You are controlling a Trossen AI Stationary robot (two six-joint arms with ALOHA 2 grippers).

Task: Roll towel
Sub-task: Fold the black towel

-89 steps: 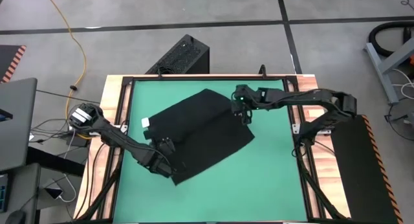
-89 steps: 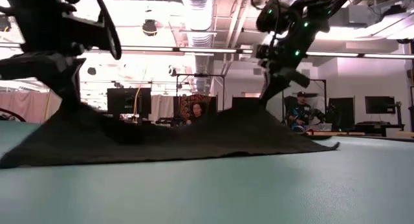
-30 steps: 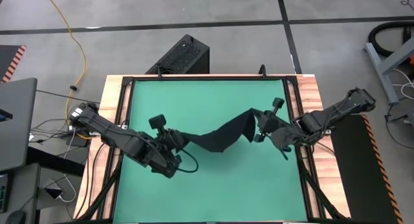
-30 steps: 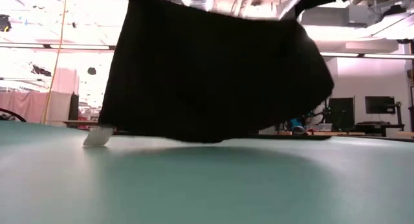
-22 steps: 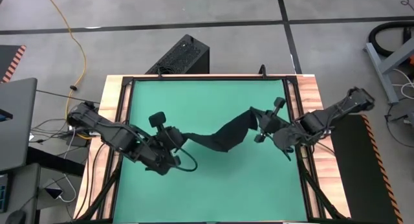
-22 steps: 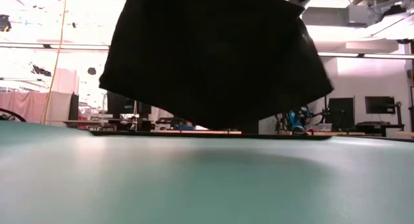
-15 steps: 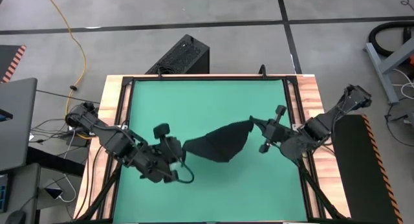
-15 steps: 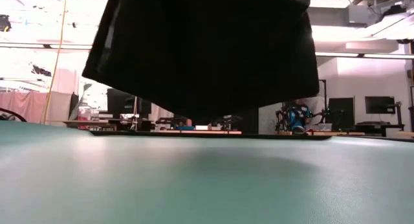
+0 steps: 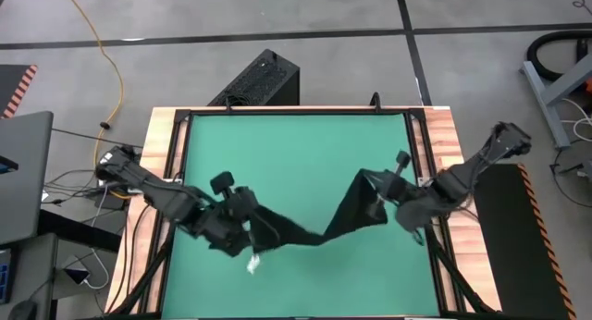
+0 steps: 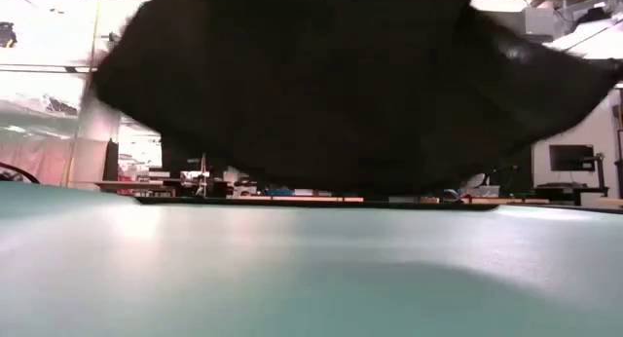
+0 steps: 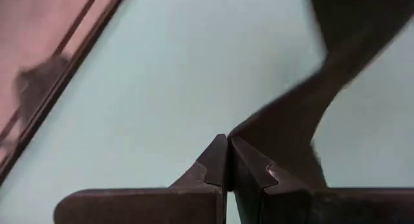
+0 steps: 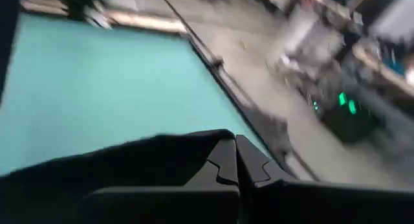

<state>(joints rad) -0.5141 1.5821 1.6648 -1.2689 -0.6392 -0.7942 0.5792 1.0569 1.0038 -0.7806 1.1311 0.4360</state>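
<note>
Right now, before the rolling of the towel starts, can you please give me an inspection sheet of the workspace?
Surface: green mat in a wooden-edged table frame, bare apart from the cloth.
Job's things: plain black soft cloth towel, lifted and sagging between both arms; small white tag hangs near the left end.
Clutter: nothing seen on the mat.
Grippers: left tool shut on one end of the towel, over the mat's front left; right tool shut on the other end, near the mat's right edge.
Cables: yellow cord across the floor; thin wires beside the table's left side.
Surroundings: black vented box on the floor behind the table; grey laptop at far left.
</note>
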